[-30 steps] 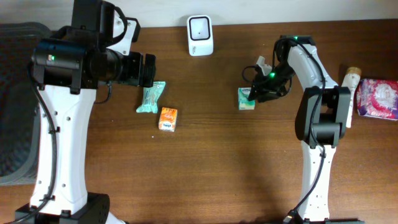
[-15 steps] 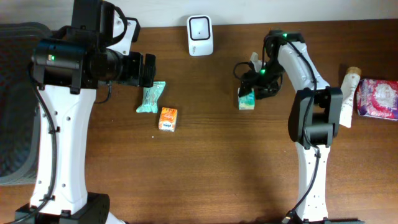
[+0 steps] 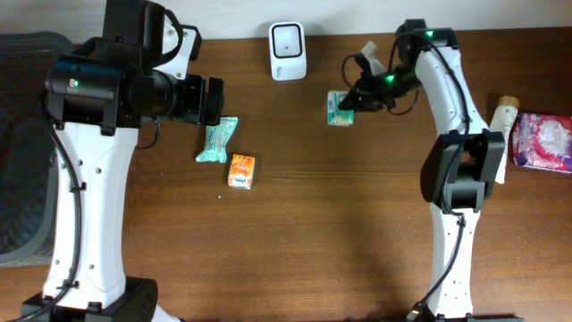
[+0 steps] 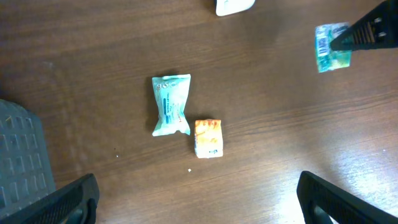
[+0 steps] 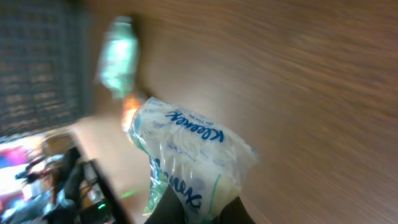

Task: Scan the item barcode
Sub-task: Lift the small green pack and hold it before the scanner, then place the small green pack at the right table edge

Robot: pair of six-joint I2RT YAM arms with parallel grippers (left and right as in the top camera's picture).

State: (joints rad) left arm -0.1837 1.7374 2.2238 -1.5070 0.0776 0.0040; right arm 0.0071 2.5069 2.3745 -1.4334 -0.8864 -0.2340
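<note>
Surface: dark brown wood-grain table [image 3: 340,233]; grey slotted plastic basket at its far left edge.
Landmark: white box-shaped barcode scanner [image 3: 288,51], back-centre of table, nr the wall.
Item: clear-plastic Kleenex tissue pack [image 3: 338,106] w/ blue & green print, just right of scanner & a bit nearer the front. Pinched at its right end. It's clear of the tabletop.
Right gripper [image 3: 356,100]: jaws together, clamped on the pack. Wrist view shows the pack bulging out above the dark fingers [image 5: 174,208].
Left gripper [image 3: 214,100]: jaws wide apart, nothing btw them. Left of scanner, well apart from it.
Loose goods: teal foil sachet [image 3: 217,139] front-left of scanner. Small orange carton [image 3: 240,171] just beside sachet's front end; contact unclear.
Far right of scanner: white bottle w/ cork-colour cap [image 3: 502,134] lying beside pink patterned packet [image 3: 543,141], nr table edge.
</note>
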